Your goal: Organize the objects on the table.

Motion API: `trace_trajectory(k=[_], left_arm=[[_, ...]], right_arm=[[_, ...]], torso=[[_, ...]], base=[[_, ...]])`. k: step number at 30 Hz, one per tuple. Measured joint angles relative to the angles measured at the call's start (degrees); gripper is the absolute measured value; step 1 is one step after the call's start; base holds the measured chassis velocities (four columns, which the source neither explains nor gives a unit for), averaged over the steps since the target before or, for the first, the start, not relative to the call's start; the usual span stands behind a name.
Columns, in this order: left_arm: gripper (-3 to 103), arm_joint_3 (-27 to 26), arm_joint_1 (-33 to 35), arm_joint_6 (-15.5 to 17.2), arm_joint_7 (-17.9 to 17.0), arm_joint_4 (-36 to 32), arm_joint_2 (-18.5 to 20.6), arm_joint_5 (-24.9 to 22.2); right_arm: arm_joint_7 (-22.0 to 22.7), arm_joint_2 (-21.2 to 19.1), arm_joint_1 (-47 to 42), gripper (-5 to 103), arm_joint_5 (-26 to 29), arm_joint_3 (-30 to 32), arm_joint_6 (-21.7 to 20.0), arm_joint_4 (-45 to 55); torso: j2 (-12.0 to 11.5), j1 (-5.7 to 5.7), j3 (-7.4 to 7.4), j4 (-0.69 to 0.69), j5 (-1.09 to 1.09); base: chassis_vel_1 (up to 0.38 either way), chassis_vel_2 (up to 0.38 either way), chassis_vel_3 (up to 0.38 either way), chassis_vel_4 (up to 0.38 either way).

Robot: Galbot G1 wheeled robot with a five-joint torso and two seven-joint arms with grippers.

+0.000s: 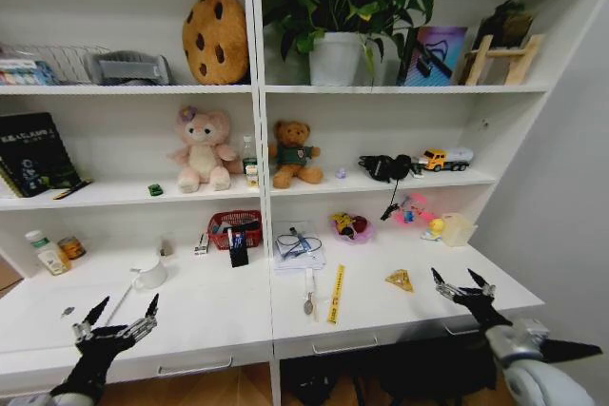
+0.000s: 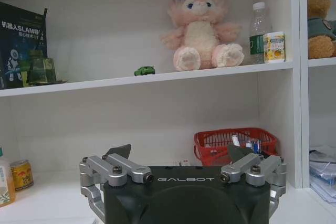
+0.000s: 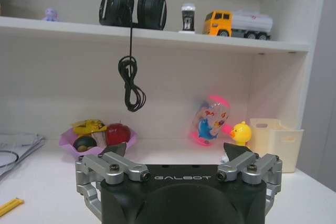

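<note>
left gripper (image 1: 121,319): fingers spread, holds nothing, over front left of table (image 1: 219,316) | right gripper (image 1: 463,283): fingers spread, holds nothing, front right | mug (image 1: 149,276) and ruler (image 1: 336,293) lie on table between them

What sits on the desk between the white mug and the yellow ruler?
In the head view, between the white mug and yellow ruler: a red mesh basket and a paper stack.

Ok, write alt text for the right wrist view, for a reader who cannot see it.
The right pincer hangs open and empty over the white table. Ahead of it stand a bowl of toy fruit, a yellow duck and a cream box. On the shelf above sit black headphones, cord dangling, and a yellow toy truck.
</note>
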Motion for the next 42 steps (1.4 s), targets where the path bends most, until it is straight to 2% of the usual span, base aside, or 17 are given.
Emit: trace_trajectory(k=[4,7,14,19,21,23,25,26,28,30,32,34,36,37,39,40,42], left_arm=[[100,0.0,0.01,0.0,0.0,0.0,0.0,0.0],[100,0.0,0.0,0.0,0.0,0.0,0.0,0.0],[100,0.0,0.0,0.0,0.0,0.0,0.0,0.0],[100,0.0,0.0,0.0,0.0,0.0,0.0,0.0],[100,0.0,0.0,0.0,0.0,0.0,0.0,0.0],[100,0.0,0.0,0.0,0.0,0.0,0.0,0.0],[100,0.0,0.0,0.0,0.0,0.0,0.0,0.0],[100,0.0,0.0,0.0,0.0,0.0,0.0,0.0],[100,0.0,0.0,0.0,0.0,0.0,0.0,0.0],[100,0.0,0.0,0.0,0.0,0.0,0.0,0.0],[100,0.0,0.0,0.0,0.0,0.0,0.0,0.0],[100,0.0,0.0,0.0,0.0,0.0,0.0,0.0],[100,0.0,0.0,0.0,0.0,0.0,0.0,0.0],[100,0.0,0.0,0.0,0.0,0.0,0.0,0.0],[100,0.0,0.0,0.0,0.0,0.0,0.0,0.0],[100,0.0,0.0,0.0,0.0,0.0,0.0,0.0],[100,0.0,0.0,0.0,0.0,0.0,0.0,0.0]], right_arm=[[-0.35,-1.7,2.25,100,0.06,-2.45,-3.09,-1.12],[1.11,-2.37,6.09,100,-0.41,-7.48,-5.98,-3.58],[2.32,-2.27,11.28,100,-0.83,-13.65,-6.99,-10.01],[2.0,-2.6,13.26,101,-0.76,-14.99,-7.34,-12.76],[1.5,-2.73,14.05,93,-0.76,-15.56,-7.32,-14.03],[1.03,-2.72,14.61,91,-1.15,-15.98,-6.71,-14.86],[0.64,-2.59,15.4,80,-1.58,-16.6,-6.2,-15.66],[0.64,-2.59,15.4,80,-1.58,-16.6,-6.2,-15.66],[0.09,-2.4,16.46,70,-1.82,-17.35,-5.98,-16.35],[-0.02,-2.34,16.75,70,-1.86,-17.62,-5.98,-16.54],[-0.25,-2.18,17.53,54,-1.93,-18.45,-6.01,-17.09],[-0.26,-2.07,17.73,54,-1.97,-18.66,-6.05,-17.26],[-0.27,-1.79,17.89,42,-2.07,-19.01,-6.17,-17.47],[-0.27,-1.79,17.89,42,-2.07,-19.01,-6.17,-17.47],[-0.27,-1.64,17.9,32,-2.22,-19.27,-6.16,-17.72],[-0.27,-1.64,17.9,32,-2.22,-19.27,-6.16,-17.72],[-0.28,-1.57,18.02,15,-2.25,-19.32,-6.12,-17.81]], torso=[[0.03,0.0,0.01,0.0,0.0],[0.1,0.02,0.04,0.0,0.0],[0.18,0.07,0.09,0.0,0.01],[0.23,0.09,0.11,-0.01,-0.01],[0.24,0.1,0.12,-0.01,0.0],[0.25,0.11,0.13,-0.02,0.0],[0.27,0.11,0.14,-0.01,-0.01],[0.27,0.11,0.14,-0.01,-0.01],[0.29,0.13,0.15,-0.01,0.0],[0.29,0.13,0.15,-0.01,-0.01],[0.31,0.13,0.16,0.0,0.0],[0.31,0.14,0.16,0.0,-0.01],[0.33,0.14,0.16,0.0,-0.01],[0.33,0.14,0.16,0.0,-0.01],[0.34,0.14,0.17,0.0,-0.02],[0.34,0.14,0.17,0.0,-0.02],[0.35,0.15,0.17,0.0,-0.02]], base=[[0.0,0.0,0.0,0.0],[0.0,0.0,0.0,0.0],[0.0,0.0,0.0,0.0],[0.0,0.0,0.0,0.0],[0.0,0.0,0.0,0.0],[0.0,0.0,0.0,0.0],[0.0,0.0,0.0,0.0],[0.0,0.0,0.0,0.0],[0.0,0.0,0.0,0.0],[0.0,0.0,0.0,0.0],[0.0,0.0,0.0,0.0],[0.0,0.0,0.0,0.0],[0.0,0.0,0.0,0.0],[0.0,0.0,0.0,0.0],[0.0,0.0,0.0,0.0],[0.0,0.0,0.0,0.0],[0.0,0.0,0.0,0.0]])
